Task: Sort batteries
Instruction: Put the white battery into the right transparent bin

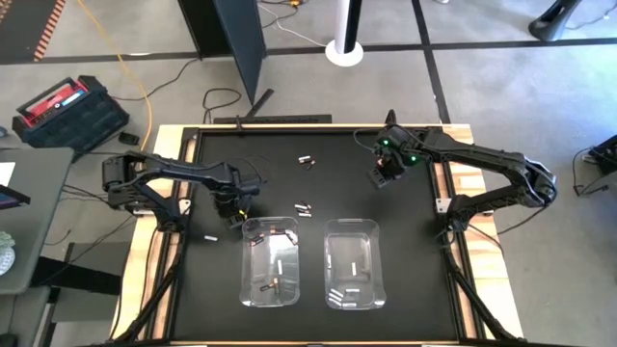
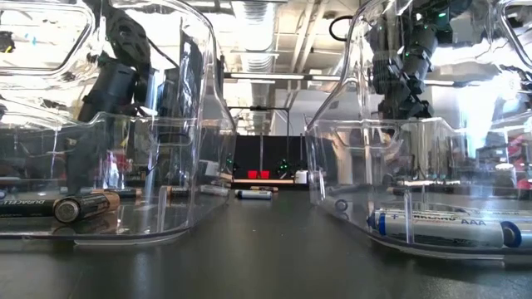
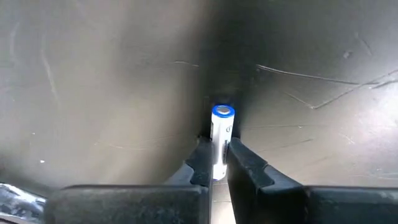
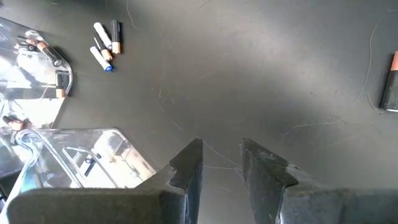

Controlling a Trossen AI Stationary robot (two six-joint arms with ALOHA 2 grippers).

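- The black table point(image 1: 318, 183) is carrying the whole job, with 2 clear bins sitting at its near edge — the left bin point(image 1: 271, 262) right beside the left gripper, the right bin point(image 1: 352, 265) close to the right gripper.
- The left bin is holding dark, copper-marked cells point(image 2: 79, 205); the right bin is holding white ones point(image 2: 440, 226). So the sort is looking partly done, not finished.
- The left gripper point(image 3: 217, 163) is sitting low on the table, its fingers pressed in on a white battery point(image 3: 221, 140) with a blue end — the cell is pinched between the tips and lying on the surface. As I judge it, this one is heading for the right bin.
- The right gripper point(image 4: 221, 155) is hanging over bare table at the far right, fingers parted and holding nothing.
- Still loose: a small cluster point(image 4: 106, 43) ahead of the right gripper near the bins, a pair point(image 1: 307, 160) farther back, and 1 white cell point(image 1: 208, 235) just outside the left gripper.
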